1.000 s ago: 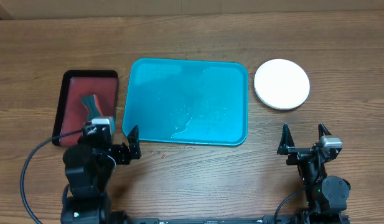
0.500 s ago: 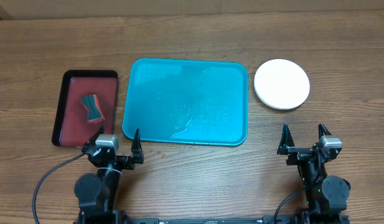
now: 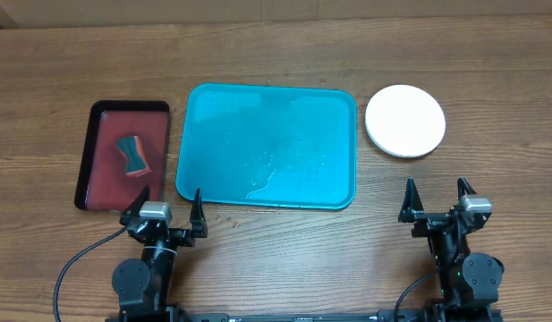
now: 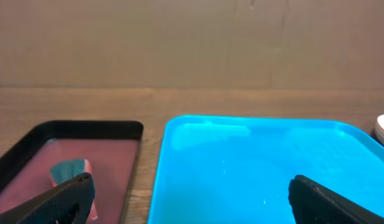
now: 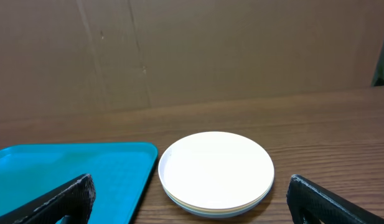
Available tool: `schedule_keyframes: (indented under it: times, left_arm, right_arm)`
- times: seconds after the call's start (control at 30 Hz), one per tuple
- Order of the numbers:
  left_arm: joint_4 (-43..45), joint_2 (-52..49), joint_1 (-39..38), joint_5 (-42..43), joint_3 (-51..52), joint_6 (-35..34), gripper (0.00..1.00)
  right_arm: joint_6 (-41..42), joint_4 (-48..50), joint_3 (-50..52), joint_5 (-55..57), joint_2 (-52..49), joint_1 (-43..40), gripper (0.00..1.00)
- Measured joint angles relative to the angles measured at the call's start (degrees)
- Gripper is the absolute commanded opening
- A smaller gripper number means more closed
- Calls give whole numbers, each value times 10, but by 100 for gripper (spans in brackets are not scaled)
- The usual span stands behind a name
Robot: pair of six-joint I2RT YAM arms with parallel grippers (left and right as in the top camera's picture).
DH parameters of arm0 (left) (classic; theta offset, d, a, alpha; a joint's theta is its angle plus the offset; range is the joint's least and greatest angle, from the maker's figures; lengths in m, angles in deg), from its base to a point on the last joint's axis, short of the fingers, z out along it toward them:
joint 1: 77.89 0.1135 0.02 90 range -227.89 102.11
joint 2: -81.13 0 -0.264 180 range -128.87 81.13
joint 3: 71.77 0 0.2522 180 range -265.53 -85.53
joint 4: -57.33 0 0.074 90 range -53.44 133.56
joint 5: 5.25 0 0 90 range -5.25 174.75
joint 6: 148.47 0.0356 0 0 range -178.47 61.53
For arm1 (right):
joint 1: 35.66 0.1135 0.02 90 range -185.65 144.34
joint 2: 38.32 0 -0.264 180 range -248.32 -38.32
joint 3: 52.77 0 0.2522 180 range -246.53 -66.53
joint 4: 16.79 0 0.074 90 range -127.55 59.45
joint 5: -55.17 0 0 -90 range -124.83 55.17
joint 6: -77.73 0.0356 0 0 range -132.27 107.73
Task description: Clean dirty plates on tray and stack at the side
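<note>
We find the left claw (image 3: 166, 204) withdrawn to the near edge, spread wide and empty like the right claw (image 3: 436, 191); with the plates (image 3: 405, 121) stacked beside the tray (image 3: 204, 112), we judge cleaning finished.

Under the white plate (image 3: 405, 121) the other plates (image 5: 216, 210) are covered; only thin rims are shown. Near side of the tray (image 4: 260, 155) is cut off, and the sponge (image 4: 67, 169) is half hidden behind a finger (image 4: 64, 198) of the left gripper (image 4: 190, 202).
</note>
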Motion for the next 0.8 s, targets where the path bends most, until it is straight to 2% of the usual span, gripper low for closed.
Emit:
schedule_keyframes:
  times: [0.17,0.4,0.8]
  left_arm:
    - [-3,3,0,-20,0,0,100]
    - [-10,3,-8,-90,0,-9,100]
    - [-12,3,-11,-108,0,-4,100]
  right_arm:
    - [0,0,0,0,0,0,100]
    - [0,0,0,0,0,0,100]
    - [0,0,0,0,0,0,100]
